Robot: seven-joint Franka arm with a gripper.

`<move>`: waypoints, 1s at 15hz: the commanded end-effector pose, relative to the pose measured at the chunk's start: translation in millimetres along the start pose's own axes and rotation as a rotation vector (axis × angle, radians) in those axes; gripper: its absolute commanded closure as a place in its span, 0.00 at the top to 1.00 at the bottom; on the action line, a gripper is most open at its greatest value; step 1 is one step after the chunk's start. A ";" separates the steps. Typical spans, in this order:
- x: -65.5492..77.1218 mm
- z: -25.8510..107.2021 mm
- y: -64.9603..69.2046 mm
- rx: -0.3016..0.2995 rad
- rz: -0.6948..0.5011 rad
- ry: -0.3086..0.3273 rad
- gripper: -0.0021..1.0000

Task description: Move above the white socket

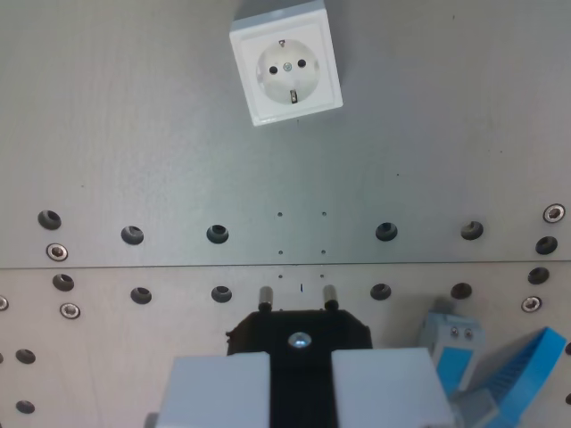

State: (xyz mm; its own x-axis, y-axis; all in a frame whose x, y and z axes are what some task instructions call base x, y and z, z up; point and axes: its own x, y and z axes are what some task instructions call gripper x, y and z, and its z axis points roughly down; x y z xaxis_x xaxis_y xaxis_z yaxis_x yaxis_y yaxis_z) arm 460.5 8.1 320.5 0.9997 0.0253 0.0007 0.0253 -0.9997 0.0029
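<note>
Gripper (300, 379) first: at the bottom centre of the frame my two pale grey fingers (214, 390) sit on either side of a black plug (299, 334), and I read them as closed on its body, holding it with its two metal pins (297, 297) pointing toward the upper part of the picture. A small bright screw head shows on the plug's top face. The pins hang clear of anything; nothing touches them.

Just beyond the pins lies the metal counter (134, 134), a grey plate with a seam running across the frame and rows of dark bolt holes (218, 234) on both sides of it. At the lower right, near my right-hand finger in the picture, is a blue and grey plastic fixture (500, 374); I cannot tell what it is for.

The white socket (285, 64) is at the top of the frame, slightly left of centre and well apart from the plug. It is a square white block, turned a little off the frame's axes, with a round recess, two dark pin holes side by side and earthing clips at the recess edge. Its face looks fully exposed.

As I judge it, I am partway through the approach: the plug is in hand but not yet over the socket. The next move calls for travelling toward the top of the frame until the pins sit over the recess, and likely a small twist so the pins match the tilted line of the two holes.
</note>
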 end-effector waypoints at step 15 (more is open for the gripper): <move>0.9 9.7 0.1 0.001 -0.038 0.016 0.00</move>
State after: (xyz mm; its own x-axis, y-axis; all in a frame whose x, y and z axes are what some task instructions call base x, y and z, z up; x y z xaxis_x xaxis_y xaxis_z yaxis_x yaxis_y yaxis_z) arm 461.0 8.2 314.9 0.9995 0.0308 -0.0083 0.0308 -0.9995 0.0033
